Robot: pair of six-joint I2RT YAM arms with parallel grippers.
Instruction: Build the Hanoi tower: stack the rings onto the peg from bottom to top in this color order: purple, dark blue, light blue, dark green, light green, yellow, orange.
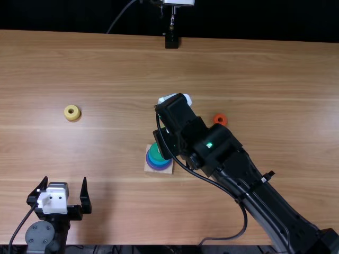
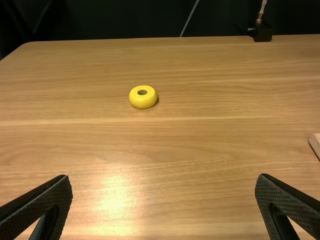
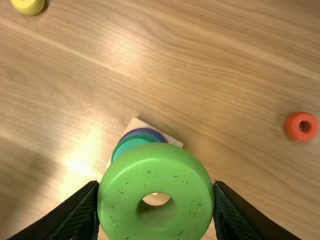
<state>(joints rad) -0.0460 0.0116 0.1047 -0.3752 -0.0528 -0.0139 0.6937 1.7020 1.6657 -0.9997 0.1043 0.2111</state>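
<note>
Light green ring in the right gripper, close to a part-built tower

The Hanoi tower is a little over halfway built. On a light brown wooden table (image 1: 238, 69), a pale square base (image 1: 148, 170) carries a stack: purple ring (image 1: 158, 168) at the bottom, blue above it, dark green ring (image 1: 155, 151) uppermost. The two blue rings are hard to tell apart; from the order asked for, both are probably in place, making four rings done.

The right gripper (image 3: 155, 185) pinches the fifth, the light green ring (image 3: 156, 167), between its two fingers. The ring is off the table and near the stack, not on it. Centring it over the peg and lowering it looks like the step in hand.

Two more rings are left after that. The yellow ring (image 2: 143, 102) lies flat on the table, well apart from the base on the left arm's side. The orange ring (image 3: 294, 131) lies on the other side, beyond the right arm. The left gripper (image 2: 163, 179) is empty, its fingers spread wide.
</note>
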